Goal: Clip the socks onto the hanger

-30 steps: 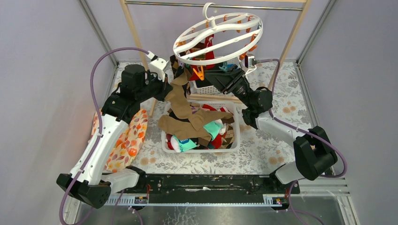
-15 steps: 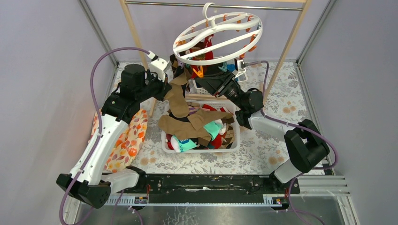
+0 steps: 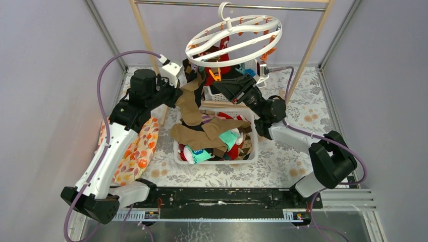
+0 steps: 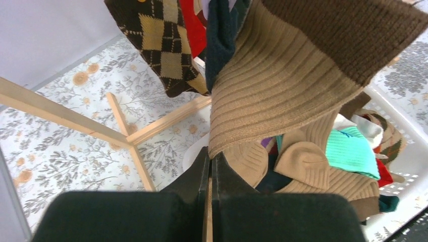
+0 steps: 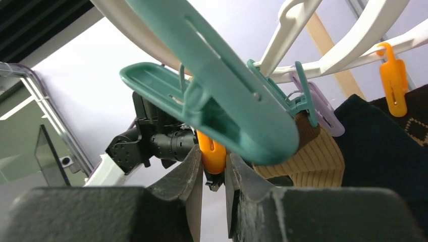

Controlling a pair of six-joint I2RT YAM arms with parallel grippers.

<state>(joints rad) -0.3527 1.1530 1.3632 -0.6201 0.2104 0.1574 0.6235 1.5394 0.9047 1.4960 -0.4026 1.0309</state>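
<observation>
One hanger point(image 3: 228, 24) hangs by its hook from the rail of the wooden frame point(image 4: 60, 113), above two white lattice baskets on the floral counter point(image 3: 287, 161) — the near basket point(image 3: 177, 150) is heaped with socks point(image 3: 212, 136) too tangled to count, and the far basket point(image 3: 218, 94) is mostly hidden under the ring. The left end effector point(image 4: 210, 157) is pressed together on the lower edge of the long tan-brown sock point(image 4: 282, 85), whose brown-cuffed end runs up out of its wrist view. Beside it three more dangle: one brown argyle sock point(image 4: 161, 45), one red sock point(image 4: 194, 25) and one dark sock point(image 4: 222, 35). The right wrist view shows five clips. There are two teal clips point(image 5: 227, 85), the smaller set on ribbed tan fabric, and one lilac clip point(image 5: 325, 118). Of the two orange ones, the far orange clip point(image 5: 393, 75) hangs at the right, while the near orange clip point(image 5: 212, 143) sits between the fingertips of the right end effector point(image 5: 213, 154), which are drawn nearly together and nipping it. One leaf-print cushion point(image 3: 134, 146) lies at the left. Against half a second ago, the ring's near rim rides slightly higher and the right arm point(image 3: 298, 136) has swung its elbow a little outward — the left arm point(image 3: 121, 131) and its sock keep their place.
</observation>
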